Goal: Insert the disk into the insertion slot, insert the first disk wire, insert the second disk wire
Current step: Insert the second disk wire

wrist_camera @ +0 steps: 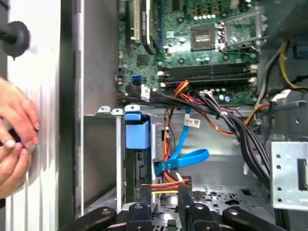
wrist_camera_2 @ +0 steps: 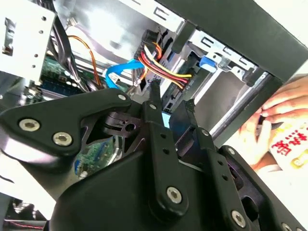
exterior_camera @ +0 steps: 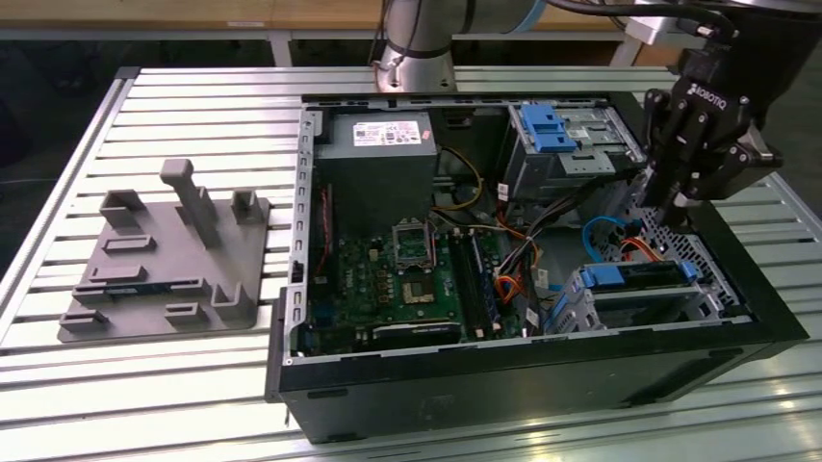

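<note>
The disk [exterior_camera: 638, 277], in its blue caddy [wrist_camera: 137, 134], sits inside the silver insertion slot [exterior_camera: 576, 306] at the case's corner on the exterior view's right. A blue flat wire [wrist_camera: 185, 159] loops to the disk's end. A red, yellow and black wire bundle [wrist_camera: 166, 185] also reaches that end. In the second wrist view the same bundle [wrist_camera_2: 166, 65] lies just beyond my fingertips. My gripper [exterior_camera: 661, 197] hangs above the case wall over the slot. Its fingers [wrist_camera_2: 154, 96] stand apart, open, with nothing clamped between them. In the first wrist view the gripper [wrist_camera: 161, 199] points at the bundle.
The open computer case [exterior_camera: 514, 371] holds the motherboard [exterior_camera: 411, 279], the power supply [exterior_camera: 375, 154] and a taller bay with a blue tab [exterior_camera: 546, 130]. A grey fixture [exterior_camera: 167, 255] lies at the exterior view's left. A person's hands [wrist_camera: 14, 134] rest outside the case wall.
</note>
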Controlling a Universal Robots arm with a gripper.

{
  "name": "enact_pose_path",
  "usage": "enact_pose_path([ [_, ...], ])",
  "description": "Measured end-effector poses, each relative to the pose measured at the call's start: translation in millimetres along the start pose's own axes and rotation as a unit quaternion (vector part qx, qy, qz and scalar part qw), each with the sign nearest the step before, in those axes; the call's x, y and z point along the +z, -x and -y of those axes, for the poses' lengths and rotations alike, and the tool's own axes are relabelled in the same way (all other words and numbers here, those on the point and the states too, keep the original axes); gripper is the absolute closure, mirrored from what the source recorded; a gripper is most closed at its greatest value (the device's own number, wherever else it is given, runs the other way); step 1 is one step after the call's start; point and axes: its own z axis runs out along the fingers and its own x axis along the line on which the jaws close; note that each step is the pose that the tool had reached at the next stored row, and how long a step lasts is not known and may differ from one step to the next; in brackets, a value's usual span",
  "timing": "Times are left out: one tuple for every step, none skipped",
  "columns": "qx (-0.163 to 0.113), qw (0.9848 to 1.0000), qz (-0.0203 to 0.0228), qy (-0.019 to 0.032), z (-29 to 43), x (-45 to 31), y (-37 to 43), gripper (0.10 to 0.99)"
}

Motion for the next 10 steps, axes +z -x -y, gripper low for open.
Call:
enact_pose_path([
  [-0.004,1.0000,-0.0037,-0.0003,-0.4,0.1,0.1,0.729],
  [-0.010,0.9999,-0.0066,-0.0014,-0.6,0.2,0.1,0.729],
  [-0.017,0.9998,-0.0080,-0.0028,-0.6,0.5,0.2,0.729],
  [-0.024,0.9997,-0.0084,-0.0044,-0.8,0.9,0.3,0.729],
  [-0.030,0.9995,-0.0087,-0.0058,-1.1,1.1,0.4,0.729],
  [-0.035,0.9993,-0.0089,-0.0071,-1.2,1.3,0.4,0.729],
  [-0.040,0.9991,-0.0091,-0.0084,-1.5,1.6,0.5,0.729],
  [-0.045,0.9989,-0.0094,-0.0095,-1.9,1.8,0.5,0.729],
  [-0.048,0.9988,-0.0096,-0.0103,-2.5,1.9,0.6,0.729],
  [-0.050,0.9986,-0.0097,-0.0109,-3.6,2.1,0.6,0.729],
])
